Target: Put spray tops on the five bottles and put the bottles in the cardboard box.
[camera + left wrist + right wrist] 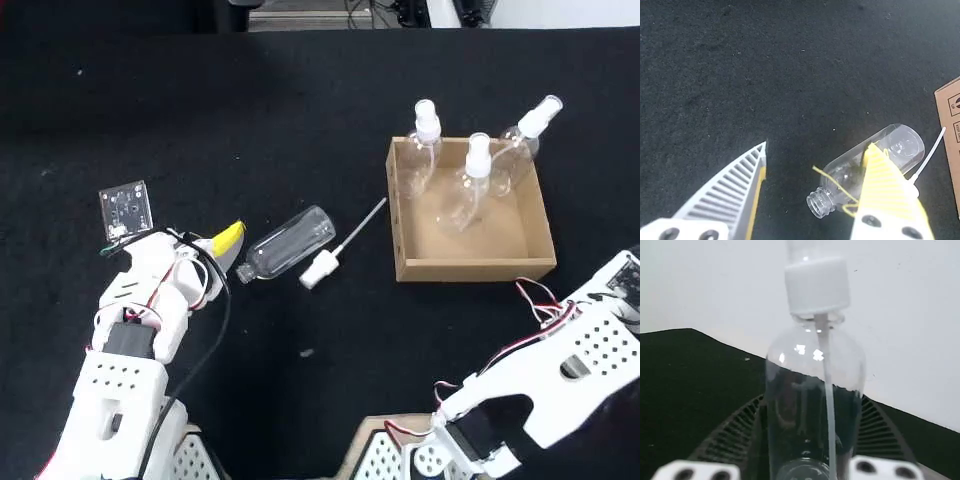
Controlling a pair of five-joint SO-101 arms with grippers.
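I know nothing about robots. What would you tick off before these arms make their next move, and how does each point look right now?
1. Fingers of the left gripper open for a grasp: ok.
2. The loose bottle lined up between those fingers: not ok, it lies on the table partly behind one finger.
3. The spray top fitted on the loose bottle: not ok, it lies beside it.
4. The right gripper shut on the held bottle: ok.
5. The white top of the held bottle screwed tight: cannot tell.
6. Room in the cardboard box: ok, the three capped bottles sit toward the far side, bare floor nearer.
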